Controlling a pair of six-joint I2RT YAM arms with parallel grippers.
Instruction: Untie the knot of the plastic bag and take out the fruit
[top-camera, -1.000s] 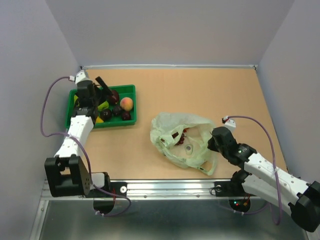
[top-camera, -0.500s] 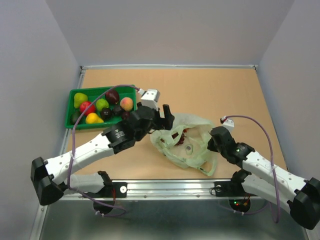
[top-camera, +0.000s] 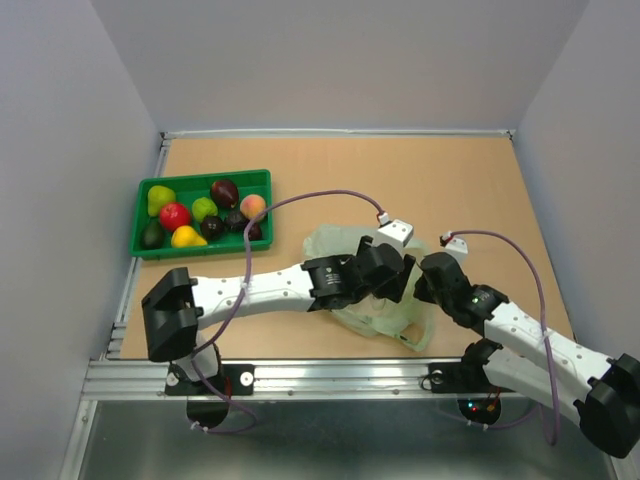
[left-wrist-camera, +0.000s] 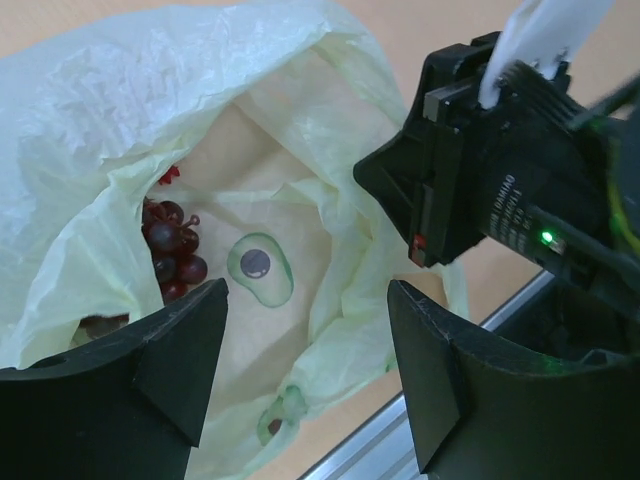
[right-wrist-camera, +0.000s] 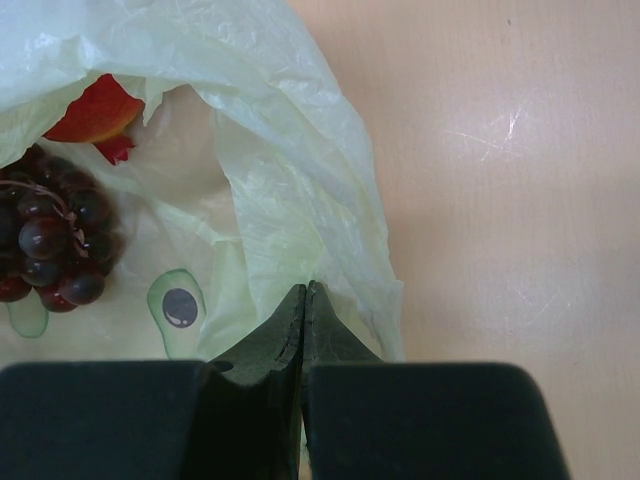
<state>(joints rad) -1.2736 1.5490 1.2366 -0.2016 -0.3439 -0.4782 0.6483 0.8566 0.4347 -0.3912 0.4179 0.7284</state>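
The plastic bag lies open on the table, pale green and crinkled, with no knot showing. My left gripper hovers open over its mouth, and in the left wrist view the fingers straddle the bag's near flap. Inside the bag lies a dark grape bunch with a red bit above it. My right gripper is shut on the bag's right edge; its tips pinch the film. The right wrist view also shows the grapes and a red piece.
A green tray at the far left holds a yellow-green pear, a red fruit, a lime-green one, dark purple ones, a peach and a yellow pear. A metal rail runs along the near edge.
My left arm has swung from over the tray across to the bag's mouth, jaws open. The right gripper has stayed shut on the bag's edge.
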